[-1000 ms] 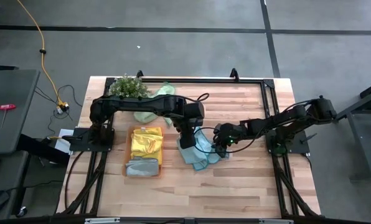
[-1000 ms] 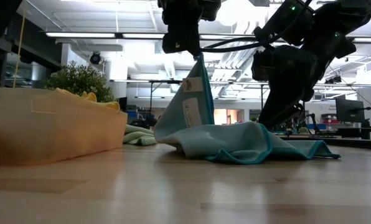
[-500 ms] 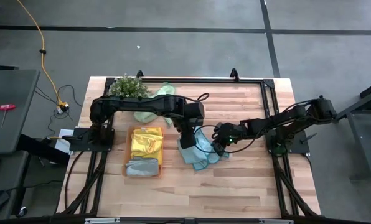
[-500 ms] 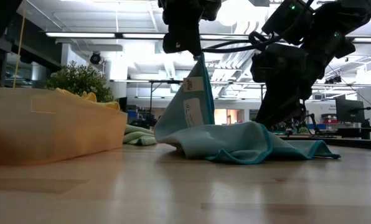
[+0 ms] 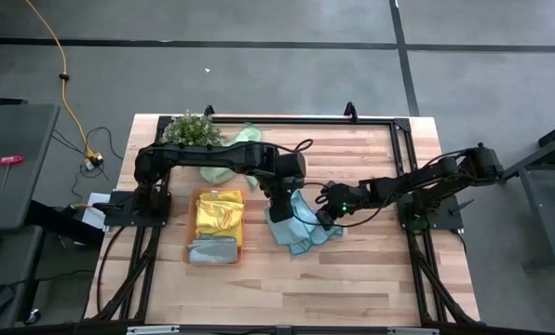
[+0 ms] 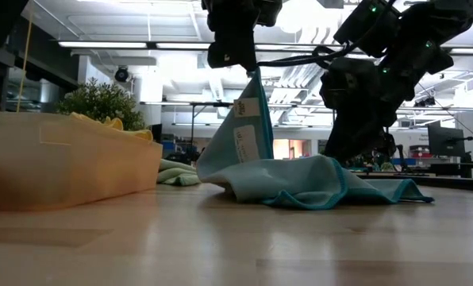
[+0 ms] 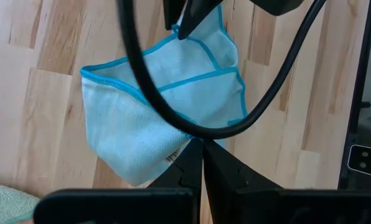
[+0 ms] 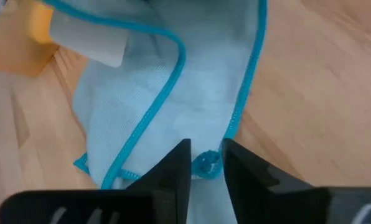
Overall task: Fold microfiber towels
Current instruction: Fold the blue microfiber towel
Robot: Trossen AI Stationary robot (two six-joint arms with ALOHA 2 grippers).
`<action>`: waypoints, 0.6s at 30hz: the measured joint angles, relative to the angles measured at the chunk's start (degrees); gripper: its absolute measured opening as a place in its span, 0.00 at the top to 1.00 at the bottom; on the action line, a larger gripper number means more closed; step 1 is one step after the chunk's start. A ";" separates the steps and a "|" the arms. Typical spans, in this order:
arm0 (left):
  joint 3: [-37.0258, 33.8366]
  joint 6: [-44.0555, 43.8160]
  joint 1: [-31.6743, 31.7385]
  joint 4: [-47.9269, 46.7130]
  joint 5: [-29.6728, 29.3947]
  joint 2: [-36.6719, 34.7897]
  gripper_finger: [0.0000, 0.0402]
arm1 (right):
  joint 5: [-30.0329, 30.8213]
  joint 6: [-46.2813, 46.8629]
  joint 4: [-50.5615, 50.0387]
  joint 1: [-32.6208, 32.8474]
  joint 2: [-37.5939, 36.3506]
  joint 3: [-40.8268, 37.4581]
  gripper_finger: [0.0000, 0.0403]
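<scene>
Pale butcher-block planks make up the counter (image 5: 371, 270), fenced by a black frame, with grey workshop floor around it and ceiling lights visible far behind in the low view.

Near the middle lies the blue-teal towel (image 5: 301, 226), half crumpled. The left claw (image 6: 248, 70) is shut tight on one corner and holds it up in a peak, the white label dangling just below. The right claw (image 8: 205, 163), reaching in from 3 o'clock, has its fingers part open by a bunched bit of the teal hem at the towel's 3 o'clock edge; the gap between them is narrow but not yet closed on the hem.

To do this step well, I judge the right claw should make sure of that hem before any lift, taking one layer only and not the heap beneath. Then both corners should rise level and draw apart so the cloth hangs flat, with the crumpled part off the wood before any fold is laid.

Count:
- One blue-teal towel, in hand.
- One yellow towel (image 5: 219, 214) and one grey towel (image 5: 212, 249), both in the orange tray (image 5: 192, 228) at 9 o'clock of the teal one.
- Pale green towel (image 5: 245, 135) at 11 o'clock near the plant (image 5: 192, 128); one heap, perhaps more than one cloth, I cannot tell.
- One tray, one plant, two arms.
</scene>
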 joint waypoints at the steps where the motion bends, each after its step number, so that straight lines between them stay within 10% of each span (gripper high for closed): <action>1: 0.00 0.00 0.00 0.00 0.01 0.00 1.00 | 0.49 0.72 0.00 0.00 0.00 0.00 0.79; 18: 0.00 0.00 0.00 0.07 0.02 0.00 1.00 | 0.15 2.45 -0.65 0.00 0.02 0.00 0.66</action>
